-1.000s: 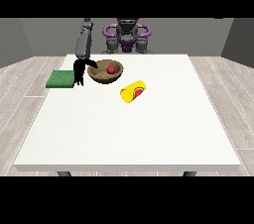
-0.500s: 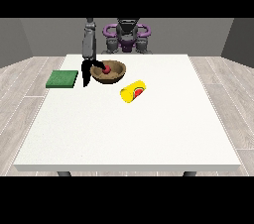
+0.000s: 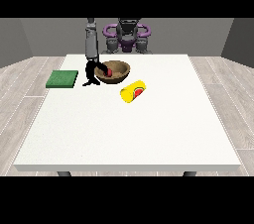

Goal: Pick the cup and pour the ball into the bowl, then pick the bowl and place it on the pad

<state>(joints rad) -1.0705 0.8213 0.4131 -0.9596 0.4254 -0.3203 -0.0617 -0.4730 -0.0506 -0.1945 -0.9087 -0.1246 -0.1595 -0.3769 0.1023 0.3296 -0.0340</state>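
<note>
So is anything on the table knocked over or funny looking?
Yes, the yellow cup lies tipped on its side on the table, right of the brown bowl. The red ball sits in the bowl.

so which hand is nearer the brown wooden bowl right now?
Right. The hand at the view's left sits at the rim of the brown wooden bowl. No other hand shows over the white table.

A large white rectangular counter (image 3: pixel 129 134) stands on a floor of pale grey wooden planks (image 3: pixel 20 89), with plain grey walls (image 3: pixel 44 37) behind.
</note>
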